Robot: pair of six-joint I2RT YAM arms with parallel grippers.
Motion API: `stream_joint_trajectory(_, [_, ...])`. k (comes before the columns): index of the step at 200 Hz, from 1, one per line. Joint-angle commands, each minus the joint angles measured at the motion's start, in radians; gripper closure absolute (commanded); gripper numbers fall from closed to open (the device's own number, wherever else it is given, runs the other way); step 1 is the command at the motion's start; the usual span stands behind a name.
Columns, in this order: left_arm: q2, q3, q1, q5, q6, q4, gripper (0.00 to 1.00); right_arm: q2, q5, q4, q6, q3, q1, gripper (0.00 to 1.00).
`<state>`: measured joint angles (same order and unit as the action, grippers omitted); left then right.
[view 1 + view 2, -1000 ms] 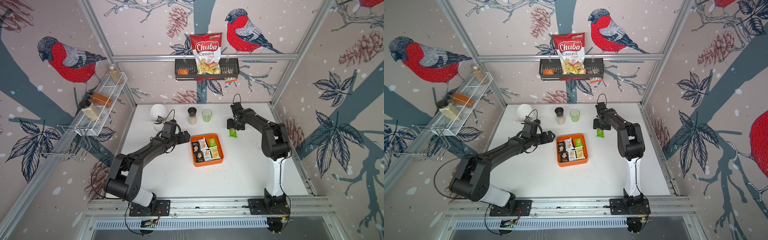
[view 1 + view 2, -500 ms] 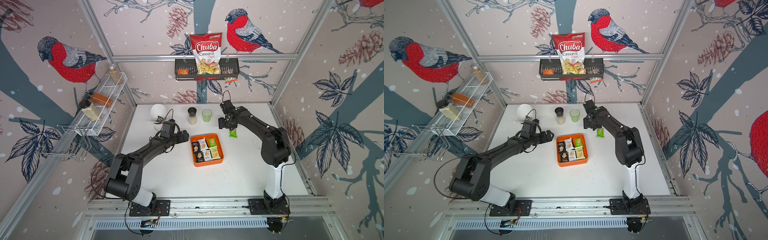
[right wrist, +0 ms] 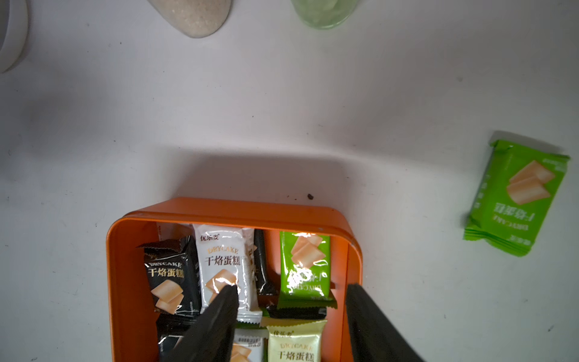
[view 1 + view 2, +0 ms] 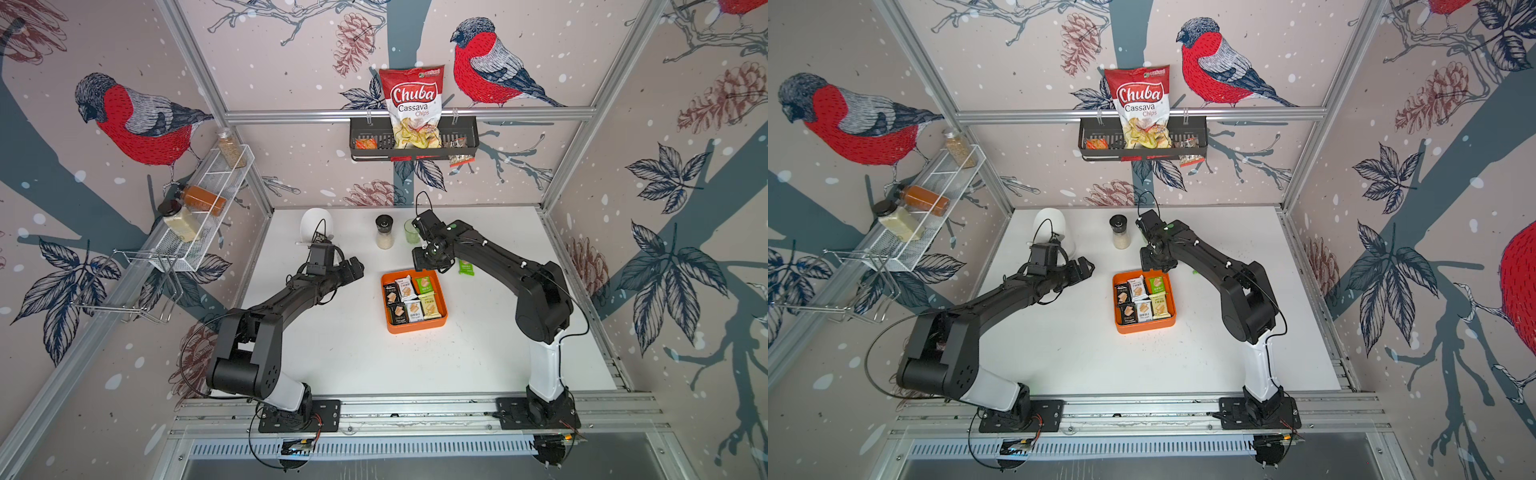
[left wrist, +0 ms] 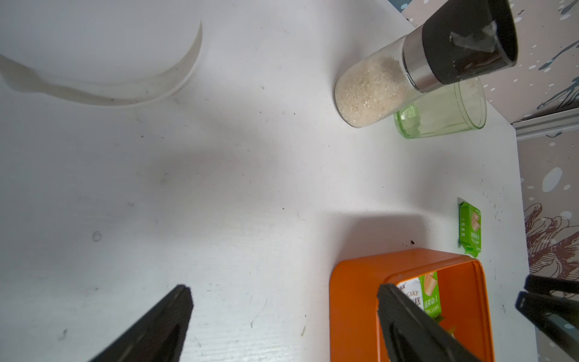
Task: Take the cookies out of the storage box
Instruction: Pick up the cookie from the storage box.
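The orange storage box [image 4: 415,328] [image 4: 1144,328] sits mid-table with several cookies [image 4: 411,297] [image 4: 1144,299] lying flat in it, black, white, green and pale yellow. One green cookie packet [image 4: 466,267] [image 3: 517,197] [image 5: 469,228] lies on the table beside the box's far right corner. My right gripper [image 4: 428,261] [image 3: 292,286] hovers open over the box's far edge. One of its fingers is above a white packet [image 3: 224,260]. The other is at the side wall, with the box's green packet [image 3: 305,266] below the gap. My left gripper [image 4: 353,266] [image 5: 282,288] stands wide open and empty left of the box.
A salt grinder [image 4: 384,232], a green cup [image 4: 411,232] and a white bowl [image 4: 316,224] stand behind the box. On the back wall hangs a black basket [image 4: 465,143] holding the Chuba bag. A white wire rack [image 4: 203,208] is on the left wall.
My right gripper has swung left from above the green packet on the table to the box's far edge, and its jaws have narrowed. The left arm has shifted slightly left.
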<state>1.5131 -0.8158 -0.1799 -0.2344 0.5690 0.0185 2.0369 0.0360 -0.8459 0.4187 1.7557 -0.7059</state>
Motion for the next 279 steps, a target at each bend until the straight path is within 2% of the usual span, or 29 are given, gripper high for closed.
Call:
stream_joint_trajectory(1, [-0.011,0.004,0.004,0.001,0.01,-0.024,0.04,0.028,0.001,-0.034,0.024,0.01,-0.016,0.4])
stream_joint_trajectory(54, [-0.025,0.032,0.003,0.005,0.021,-0.029,0.04,0.112,0.078,-0.093,0.052,0.065,-0.027,0.41])
stream_joint_trajectory(119, [-0.047,0.044,0.003,0.01,0.027,-0.028,0.04,0.159,0.144,-0.112,0.078,0.054,-0.033,0.41])
stream_joint_trajectory(198, [-0.068,0.041,0.003,0.012,0.025,-0.013,0.04,0.178,0.098,-0.074,0.076,0.033,-0.022,0.35])
stream_joint_trajectory(279, [-0.097,0.057,0.003,0.019,0.035,-0.009,0.04,0.178,0.052,-0.03,0.073,0.01,-0.015,0.35])
